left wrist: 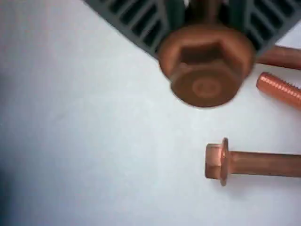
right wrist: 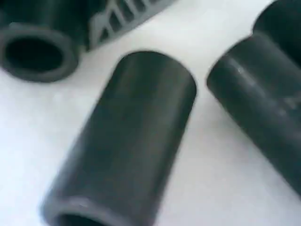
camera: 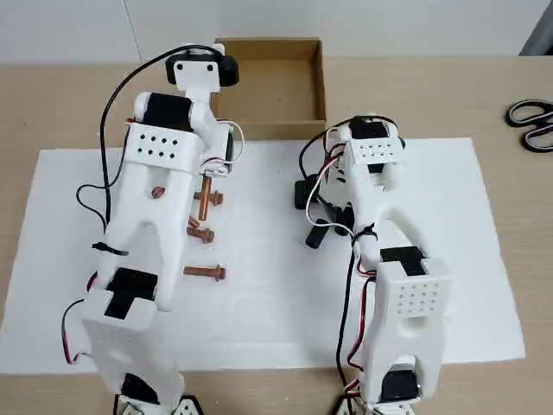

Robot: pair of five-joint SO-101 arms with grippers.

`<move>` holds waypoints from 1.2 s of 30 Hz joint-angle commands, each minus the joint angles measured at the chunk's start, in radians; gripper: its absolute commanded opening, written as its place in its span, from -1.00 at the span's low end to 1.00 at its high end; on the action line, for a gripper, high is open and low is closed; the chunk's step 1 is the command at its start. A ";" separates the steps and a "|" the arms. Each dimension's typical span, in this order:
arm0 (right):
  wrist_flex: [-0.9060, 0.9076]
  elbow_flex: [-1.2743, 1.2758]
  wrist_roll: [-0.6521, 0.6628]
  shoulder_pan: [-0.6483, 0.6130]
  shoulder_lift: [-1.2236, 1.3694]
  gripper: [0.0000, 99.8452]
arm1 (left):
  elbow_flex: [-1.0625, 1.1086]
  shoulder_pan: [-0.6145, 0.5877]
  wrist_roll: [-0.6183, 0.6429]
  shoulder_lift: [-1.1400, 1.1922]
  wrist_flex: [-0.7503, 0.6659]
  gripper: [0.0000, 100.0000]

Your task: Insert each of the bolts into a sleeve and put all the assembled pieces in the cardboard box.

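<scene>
Held bolt point(left wrist: 205, 66), head toward wrist camera, seemingly upright

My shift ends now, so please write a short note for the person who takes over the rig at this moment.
Left gripper: shut on a bolt, over the white sheet.
Right gripper: low among the black sleeves.
Loose bolts lie on the sheet near the left gripper.
Done: no assembled piece seen; the cardboard box looks empty.
Left: sleeve every bolt, box all pieces.

Scissors point(camera: 531, 124) lie on the wooden table point(camera: 432, 95) beside the white sheet point(camera: 259, 320).
</scene>
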 commanded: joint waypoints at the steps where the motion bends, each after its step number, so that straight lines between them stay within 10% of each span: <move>1: -0.022 0.005 0.009 -0.004 0.036 -0.79 | -0.002 0.008 -0.006 -0.006 0.009 -0.99; 19: 0.051 0.003 0.012 -0.008 0.015 -1.00 | -0.002 0.008 -0.005 -0.011 0.011 -0.99; 36: 0.199 0.009 0.015 -0.096 -0.521 -1.00 | -0.007 0.097 -0.003 -0.086 0.012 -0.99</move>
